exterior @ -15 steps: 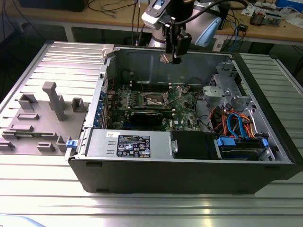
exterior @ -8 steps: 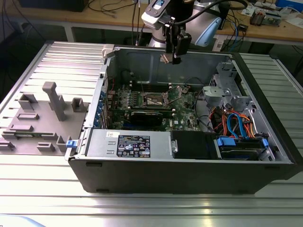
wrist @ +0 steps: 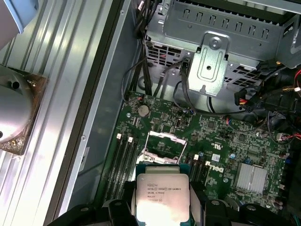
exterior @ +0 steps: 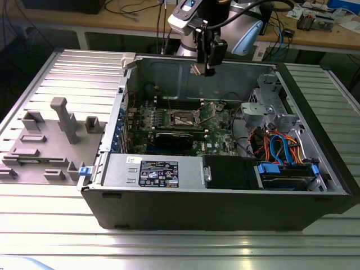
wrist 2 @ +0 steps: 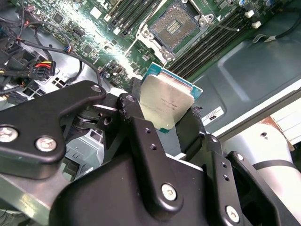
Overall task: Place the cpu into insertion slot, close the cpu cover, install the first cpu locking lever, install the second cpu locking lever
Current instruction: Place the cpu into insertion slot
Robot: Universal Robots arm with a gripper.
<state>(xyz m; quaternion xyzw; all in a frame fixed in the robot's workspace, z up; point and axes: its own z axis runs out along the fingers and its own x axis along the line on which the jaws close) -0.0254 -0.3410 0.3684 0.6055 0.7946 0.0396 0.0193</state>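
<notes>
cpu (wrist 2: 165, 101) showed a square silver-grey lid on a green rim | gripper (wrist 2: 167, 115) clamped its two edges above the motherboard (wrist 2: 89, 44) | insertion slot (wrist 2: 179, 26) lay seemingly uncovered, apart from it

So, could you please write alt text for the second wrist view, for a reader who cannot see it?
A black pincer grips the cpu, a flat square chip with a silver top. Beyond it lies a green circuit board with the insertion slot empty, and long dark memory slots beside that slot.
</notes>
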